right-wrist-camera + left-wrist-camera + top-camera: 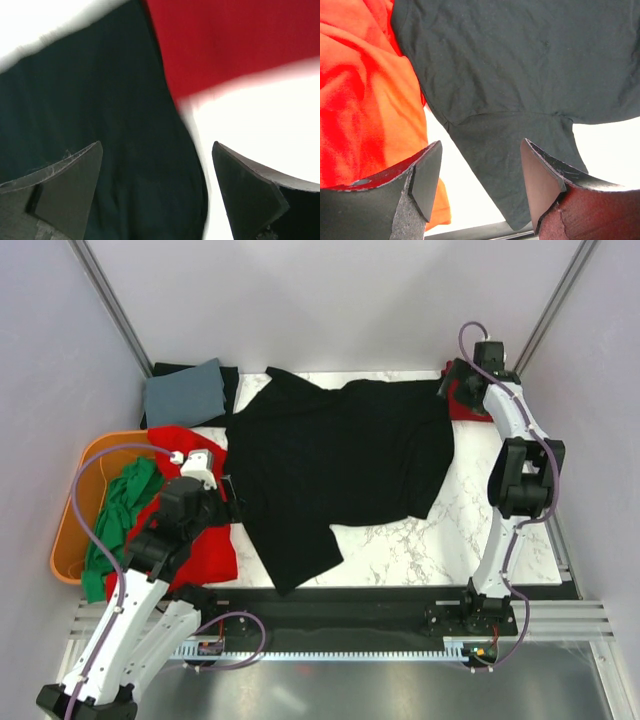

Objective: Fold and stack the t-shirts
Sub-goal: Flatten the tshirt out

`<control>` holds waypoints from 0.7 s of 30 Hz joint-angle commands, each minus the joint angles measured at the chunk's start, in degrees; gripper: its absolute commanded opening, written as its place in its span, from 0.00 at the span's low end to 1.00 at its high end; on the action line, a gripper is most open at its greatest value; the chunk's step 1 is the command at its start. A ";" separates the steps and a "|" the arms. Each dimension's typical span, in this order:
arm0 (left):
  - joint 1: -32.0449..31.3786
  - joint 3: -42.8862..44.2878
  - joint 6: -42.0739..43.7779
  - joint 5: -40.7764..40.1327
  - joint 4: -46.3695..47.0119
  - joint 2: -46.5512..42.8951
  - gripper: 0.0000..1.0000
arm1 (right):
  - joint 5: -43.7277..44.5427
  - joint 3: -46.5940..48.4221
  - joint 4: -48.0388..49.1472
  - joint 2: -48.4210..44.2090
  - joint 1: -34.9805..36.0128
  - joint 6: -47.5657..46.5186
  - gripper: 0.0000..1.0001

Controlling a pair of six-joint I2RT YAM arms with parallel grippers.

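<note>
Jaws empty, part open on left gripper (480, 185) and wide on right gripper (157, 185), over the black short-sleeved cloth t-shirt (340, 460), likely limp and light, so I'd pinch its near-left sleeve and far-right corner.

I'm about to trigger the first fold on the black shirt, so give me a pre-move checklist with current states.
1. Left hand open: ok.
2. Right hand open: ok.
3. Left hand over the sleeve of the black t-shirt: ok.
4. Black t-shirt lying smooth: not ok, far edge bunched.
5. Red t-shirt beside the left arm clear of it: not ok, the edges touch.
6. Right hand touching cloth: no.
</note>
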 commanded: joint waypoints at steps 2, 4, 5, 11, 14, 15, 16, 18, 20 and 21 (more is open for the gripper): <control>0.17 0.41 0.30 0.62 1.85 1.03 0.71 | -2.91 -18.77 -0.47 -20.09 0.65 4.14 0.97; 0.00 1.02 0.04 1.32 1.59 1.64 0.71 | -6.76 -31.51 0.76 -28.85 1.26 6.51 0.97; 0.00 1.20 -0.31 1.58 1.41 1.74 0.71 | -7.57 -35.47 0.94 -31.78 1.44 7.22 0.96; -0.09 -0.11 -7.87 5.19 -0.52 5.07 0.65 | -10.57 -59.14 2.43 -49.47 6.25 10.03 0.90; -1.67 0.15 -8.66 5.63 -1.31 6.83 0.64 | -11.27 -62.75 2.79 -50.01 9.86 8.72 0.79; -1.76 0.15 -8.75 5.63 -1.40 6.92 0.64 | -10.92 -63.19 2.26 -49.75 10.31 8.46 0.73; -1.85 0.15 -8.84 5.63 -1.40 6.75 0.64 | -10.39 -63.37 1.99 -49.22 10.75 8.37 0.71; -2.90 -0.03 -8.93 3.52 -1.40 6.40 0.64 | -9.25 -63.55 1.29 -48.52 12.24 8.28 0.65; -4.12 -0.03 -8.93 2.30 -1.49 5.96 0.64 | -7.67 -63.72 1.20 -47.02 13.99 8.28 0.59; -4.39 -0.03 -9.19 1.94 -1.49 5.87 0.64 | -6.71 -63.72 1.46 -45.71 14.61 8.28 0.56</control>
